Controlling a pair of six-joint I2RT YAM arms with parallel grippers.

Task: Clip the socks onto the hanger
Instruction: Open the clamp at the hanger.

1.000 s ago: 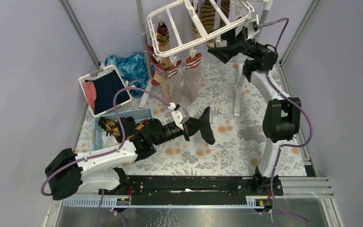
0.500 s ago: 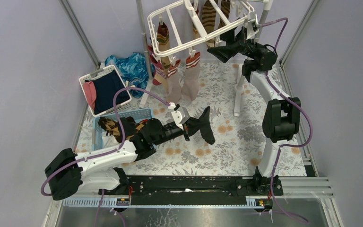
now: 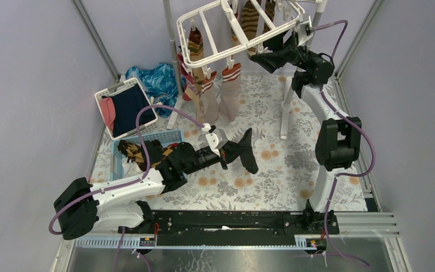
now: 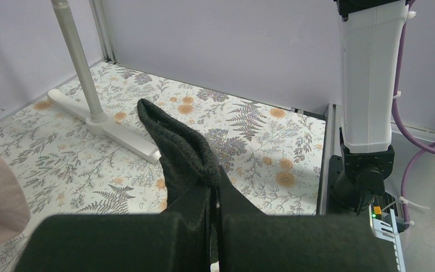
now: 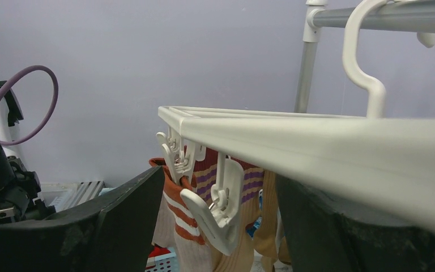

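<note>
Black sock (image 4: 175,141), pinched in left gripper (image 4: 212,195) (jaws together), end protruding

white basket (image 3: 115,86) with navy garment (image 3: 130,106), seemingly touching blue basket (image 3: 167,135).

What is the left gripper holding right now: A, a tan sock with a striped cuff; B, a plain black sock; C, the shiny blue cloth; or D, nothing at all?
B: the left gripper is shut on a plain black sock, and the left wrist view shows the sock's dark knit sticking out from between the closed fingers above the floral mat.
</note>
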